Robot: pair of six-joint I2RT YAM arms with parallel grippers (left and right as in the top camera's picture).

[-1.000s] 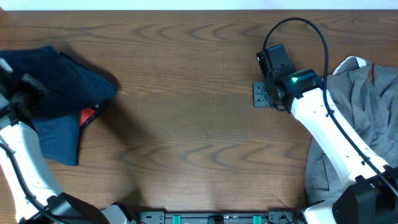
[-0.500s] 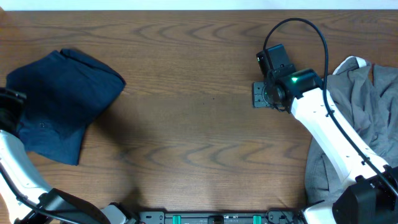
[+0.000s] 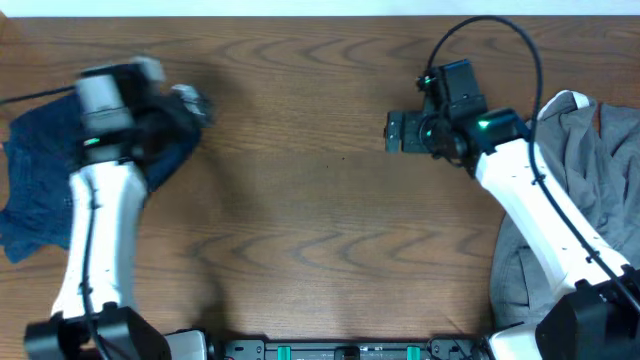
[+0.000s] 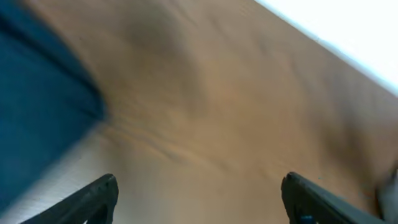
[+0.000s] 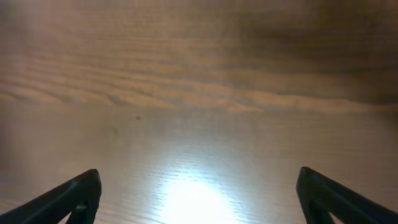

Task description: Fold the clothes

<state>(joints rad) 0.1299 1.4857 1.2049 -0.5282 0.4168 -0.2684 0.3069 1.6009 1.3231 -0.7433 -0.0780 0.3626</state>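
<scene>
Overhead shows the main risk at the left: the left gripper (image 3: pixel 188 100) hangs blurred over the navy garment (image 3: pixel 35 200), which lies at the left edge of the table (image 3: pixel 300 220), so a snagged fold could drag it open or off the side. Same worry on the right, where the right arm (image 3: pixel 530 205) crosses the grey garment (image 3: pixel 605 160), heaped unfolded at the right edge. Both jaws are spread wide with nothing between them; the right gripper (image 3: pixel 400 132) is over bare wood. Navy piece looks rumpled, edges uneven, partly hidden by the arm; fold quality can't be judged.

left arm (image 3: pixel 95 230) white | right arm (image 3: pixel 540 215) white, black wrist, green light (image 3: pixel 483 126) | black cable (image 3: pixel 488 21) looped
</scene>
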